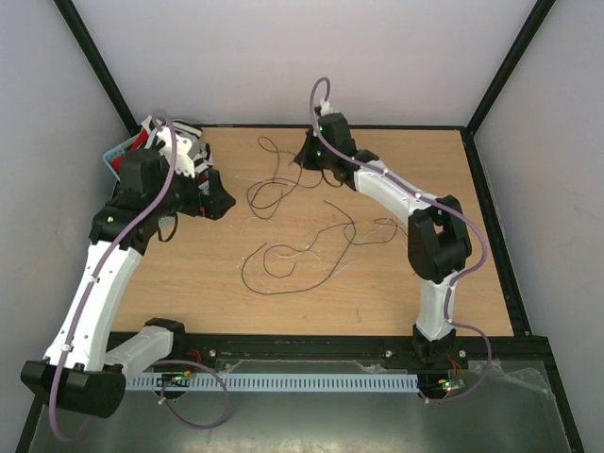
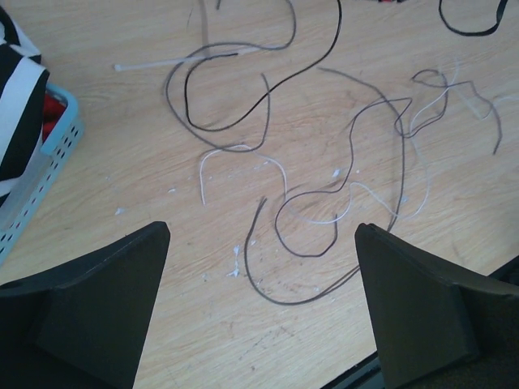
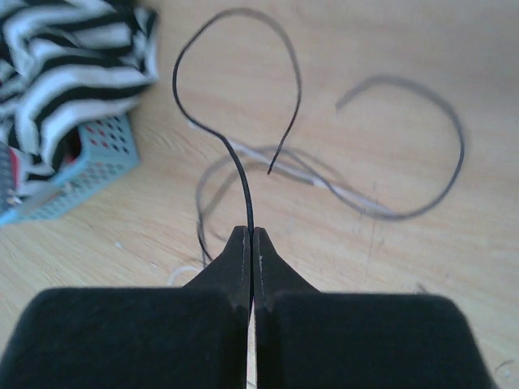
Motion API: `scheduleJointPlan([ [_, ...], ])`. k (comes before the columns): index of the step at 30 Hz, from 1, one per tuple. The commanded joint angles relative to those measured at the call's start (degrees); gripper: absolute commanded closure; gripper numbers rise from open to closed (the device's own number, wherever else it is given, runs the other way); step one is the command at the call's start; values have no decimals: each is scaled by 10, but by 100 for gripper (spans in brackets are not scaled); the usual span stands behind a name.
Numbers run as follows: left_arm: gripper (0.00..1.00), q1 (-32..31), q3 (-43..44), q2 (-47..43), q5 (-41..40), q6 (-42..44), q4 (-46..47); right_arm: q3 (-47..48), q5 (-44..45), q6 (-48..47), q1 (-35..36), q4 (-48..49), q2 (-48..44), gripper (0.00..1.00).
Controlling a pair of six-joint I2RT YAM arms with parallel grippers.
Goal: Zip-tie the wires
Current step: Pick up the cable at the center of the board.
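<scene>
The wires (image 1: 253,196) lie as loose dark loops with a few pale strands across the middle and back of the wooden table. My right gripper (image 1: 302,162) is at the back centre. In the right wrist view it (image 3: 251,232) is shut on one thin dark wire (image 3: 248,207), which rises from the closed tips and curls into a loop above the table. My left gripper (image 1: 219,201) hangs at the back left. In the left wrist view it (image 2: 263,231) is wide open above the table, with a dark wire arc (image 2: 287,303) lying below, between its fingers (image 2: 113,300).
A light blue basket (image 2: 57,138) with a black-and-white striped cloth (image 2: 16,97) stands at the back left; the basket (image 3: 89,170) also shows in the right wrist view. White enclosure walls and black frame bars (image 1: 495,217) ring the table. A slotted cable duct (image 1: 302,382) runs along the near edge.
</scene>
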Motion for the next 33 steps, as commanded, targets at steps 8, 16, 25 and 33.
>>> scheduleJointPlan([
  [8,1,104,48,59,160,-131,212,213,46,-143,-5,-15,-45,100],
  [16,1,120,51,100,194,-148,309,371,3,-180,-29,-51,-38,100],
  [25,1,114,15,101,209,-247,475,322,-127,-170,-53,-85,-149,100],
  [33,1,54,15,96,200,-214,508,205,-201,-142,-53,-86,-281,100],
])
